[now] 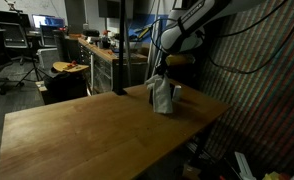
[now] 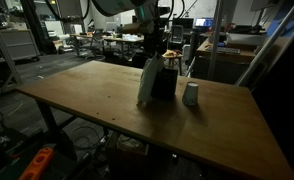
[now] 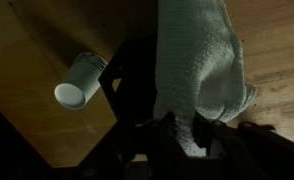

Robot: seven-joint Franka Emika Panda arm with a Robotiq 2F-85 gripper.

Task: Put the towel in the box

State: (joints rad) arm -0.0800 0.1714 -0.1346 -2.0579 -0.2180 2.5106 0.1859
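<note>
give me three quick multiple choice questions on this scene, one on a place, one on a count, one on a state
1. Where is the cup?
A. on the table beside the box
B. inside the box
C. on the floor

2. How many cups are on the table?
A. three
B. one
C. two

3. What state is the towel in?
A. folded flat on the table
B. draped over the cup
C. hanging from the gripper

Answers:
1 A, the cup stands on the wood next to the dark box.
2 B, only one white cup shows in the exterior and wrist views.
3 C, the towel dangles lengthwise below the gripper, which is shut on its top end.
</note>
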